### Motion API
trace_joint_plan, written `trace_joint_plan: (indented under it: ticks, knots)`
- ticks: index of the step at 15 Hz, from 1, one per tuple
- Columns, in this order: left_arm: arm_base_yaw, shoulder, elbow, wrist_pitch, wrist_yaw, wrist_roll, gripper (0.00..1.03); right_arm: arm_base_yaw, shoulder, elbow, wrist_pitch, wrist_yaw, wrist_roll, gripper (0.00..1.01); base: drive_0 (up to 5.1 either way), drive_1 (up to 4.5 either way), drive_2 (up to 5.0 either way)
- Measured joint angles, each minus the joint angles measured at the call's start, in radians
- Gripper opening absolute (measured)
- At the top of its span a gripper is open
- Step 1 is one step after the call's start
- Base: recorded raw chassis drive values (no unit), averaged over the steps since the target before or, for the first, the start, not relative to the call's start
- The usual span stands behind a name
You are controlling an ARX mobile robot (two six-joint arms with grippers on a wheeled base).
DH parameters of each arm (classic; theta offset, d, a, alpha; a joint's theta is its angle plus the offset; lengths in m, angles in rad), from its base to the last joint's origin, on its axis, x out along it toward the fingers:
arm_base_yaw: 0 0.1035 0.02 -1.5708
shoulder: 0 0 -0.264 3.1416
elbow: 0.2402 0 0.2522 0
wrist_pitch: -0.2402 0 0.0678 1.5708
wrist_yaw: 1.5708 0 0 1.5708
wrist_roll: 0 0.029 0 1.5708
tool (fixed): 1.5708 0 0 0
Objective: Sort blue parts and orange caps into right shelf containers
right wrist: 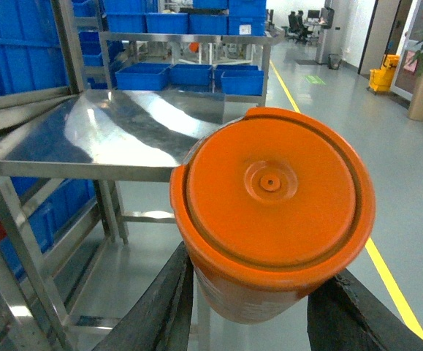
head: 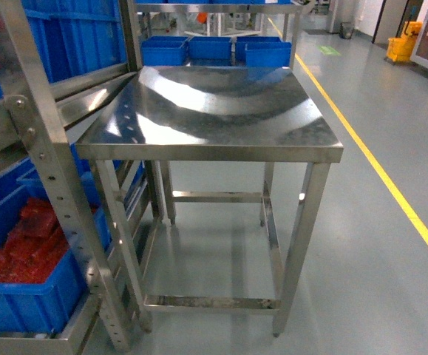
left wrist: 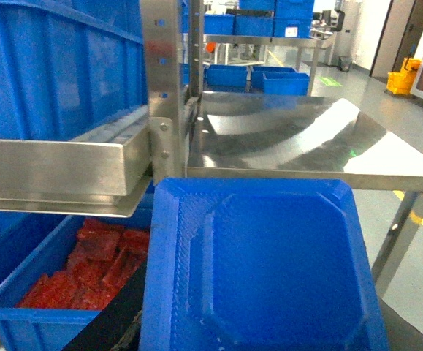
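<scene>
While your right gripper [right wrist: 251, 307] clamps the orange cap [right wrist: 272, 208] and the left one, fingers hidden, apparently carries the blue part [left wrist: 258, 267], both ride ready for sorting. Steel table [head: 214, 111] sits ahead; red-filled blue bin [head: 21, 274] near left, yellow floor line [head: 380, 174] right.

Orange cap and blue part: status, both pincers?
Right pincer shut on orange cap. Left pincer not visible; blue part covers the lower middle of its view. Steel table ahead, bare.
</scene>
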Motion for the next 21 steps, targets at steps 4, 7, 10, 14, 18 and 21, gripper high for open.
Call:
trace_joint_plan:
  ticks: [4,7,10,14,18,21]
  knots:
    - [0.0,0.0,0.0,0.001,-0.001,0.0,0.43,0.0,0.0,0.0,0.0,0.0,0.0,0.39,-5.0,2.43,2.4]
    - [0.0,0.0,0.0,0.002,-0.002,0.0,0.43,0.0,0.0,0.0,0.002,0.0,0.0,0.39,-4.9,2.47,2.5]
    - [0.0,0.0,0.0,0.002,-0.002,0.0,0.43,0.0,0.0,0.0,0.004,0.0,0.0,0.39,-5.0,2.42,2.4]
    - [0.0,0.0,0.0,0.0,-0.002,0.0,0.43,0.0,0.0,0.0,0.002,0.0,0.0,0.39,-5.0,2.48,2.5]
    - [0.0,0.0,0.0,0.002,-0.002,0.0,0.43,0.0,0.0,0.0,-0.001,0.0,0.0,0.39,-5.0,2.41,2.4]
    - [0.0,0.0,0.0,0.001,-0.001,0.0,0.43,0.0,0.0,0.0,-0.002,0.0,0.0,0.39,-5.1,2.36,2.4]
